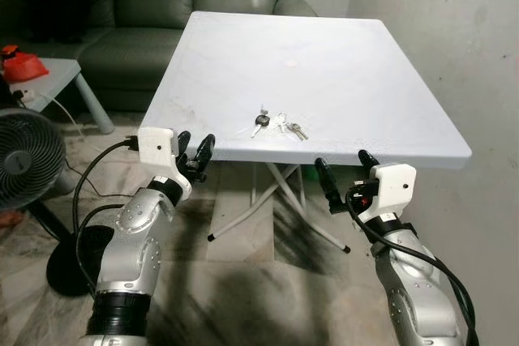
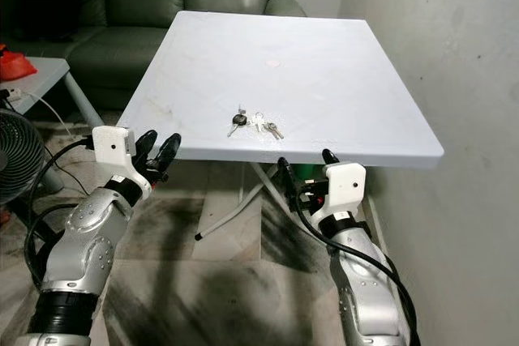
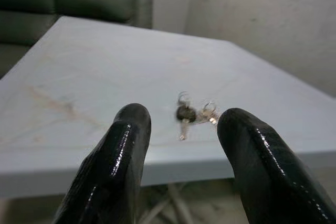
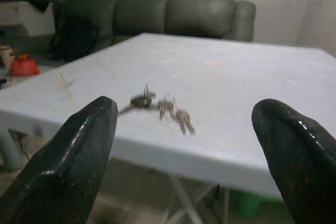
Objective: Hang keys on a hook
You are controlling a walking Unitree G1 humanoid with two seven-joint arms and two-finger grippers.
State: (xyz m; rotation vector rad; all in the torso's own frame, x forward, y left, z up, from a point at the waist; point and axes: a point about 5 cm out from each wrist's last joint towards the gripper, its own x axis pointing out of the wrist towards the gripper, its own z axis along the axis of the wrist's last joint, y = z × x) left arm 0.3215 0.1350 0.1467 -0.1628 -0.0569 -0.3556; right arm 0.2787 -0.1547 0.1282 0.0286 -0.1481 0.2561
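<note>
On the far left a fan (image 1: 24,160) is standing on the floor with its cable trailing toward the robot, a possible snag if the robot steps sideways. The left gripper (image 1: 195,157) is hovering above and in front of the near edge of the white worktop (image 1: 357,79), jaws apart, nothing between them. The keys (image 1: 274,124) are lying flat on the worktop near its front edge, roughly midway between the two arms, touching neither. The right gripper (image 1: 347,174) is sitting higher than the worktop edge, jaws spread wide and empty (wider than the left pair). Risks as judged from here: both grippers are starting above the surface, so reaching down too far could strike the worktop and jolt the folding table; the bunch is thin and lying flat, so long fingers closing from the side may be sliding over it or pushing it away rather than pinching it; a nudge toward the near edge could drop it to the floor. A hook cannot be made out in these views, so the hanging target is unlocated for now.
</note>
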